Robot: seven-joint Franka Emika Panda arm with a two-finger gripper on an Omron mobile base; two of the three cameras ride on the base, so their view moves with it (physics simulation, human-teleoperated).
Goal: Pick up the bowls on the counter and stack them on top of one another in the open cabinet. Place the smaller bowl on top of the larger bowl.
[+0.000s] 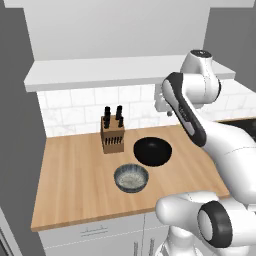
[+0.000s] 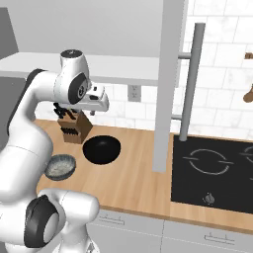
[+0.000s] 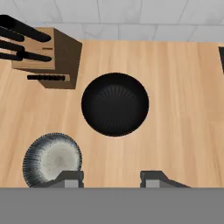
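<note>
Jaws: the gripper (image 3: 112, 178) hangs high over the tabletop (image 1: 75, 180), spread wide and holding nothing, seemingly to survey both bowls before choosing.
Larger bowl (image 3: 115, 104): black, on the wood just beside the knife block (image 3: 52, 57); likely first to go, since it forms the base.
Smaller bowl (image 3: 52, 159): grey, speckled, near it but apart.
Open cabinet (image 1: 100, 75): shelf above, bare.

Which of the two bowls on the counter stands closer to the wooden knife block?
The wide glossy black bowl: it sits just beside the wooden knife block, while the smaller grey speckled bowl lies further toward the counter's front edge.
</note>
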